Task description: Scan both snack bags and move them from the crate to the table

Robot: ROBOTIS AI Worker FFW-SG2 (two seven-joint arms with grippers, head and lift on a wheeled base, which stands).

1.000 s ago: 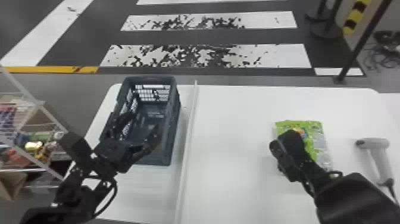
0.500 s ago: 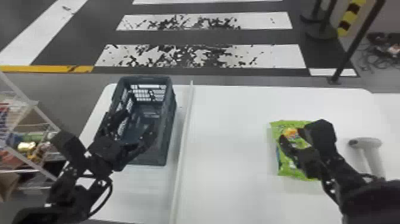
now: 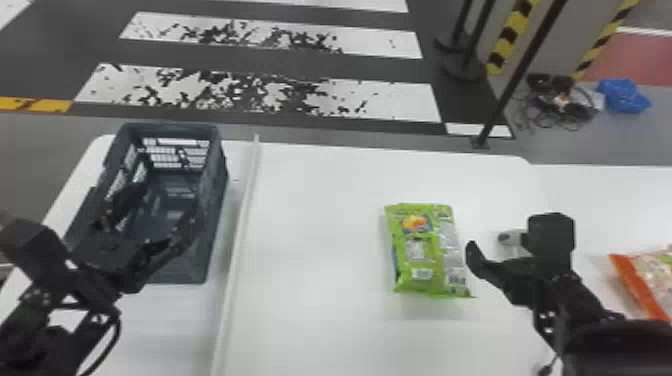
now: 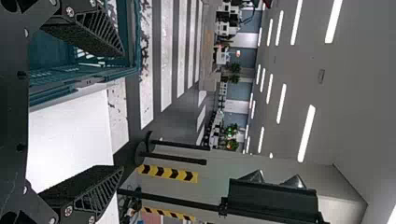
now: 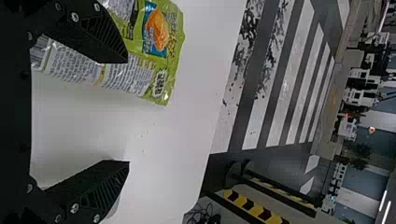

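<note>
Black fingers (image 5: 98, 35) apart at frame edge; green snack bag (image 5: 173, 35) near frame corner, partly behind one finger; white surface (image 5: 173, 135) mid-frame; striped floor (image 5: 289, 79) beyond

Tangled cables (image 3: 564, 111) lie on the grey floor (image 3: 570, 146) near a blue bundle (image 3: 624, 96), perhaps plastic.

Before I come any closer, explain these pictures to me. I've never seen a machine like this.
This is a two-armed robot. The head view looks forward and down at its work; each wrist view comes from a camera on one arm and is turned sideways.

On the white table stands a dark crate at left. A green snack bag lies farther right, then part of a pale device, probably the scanner, behind the right arm. An orange-edged bag lies beyond.

The left gripper is open at the crate, the right gripper open near the green bag. Neither holds anything.
</note>
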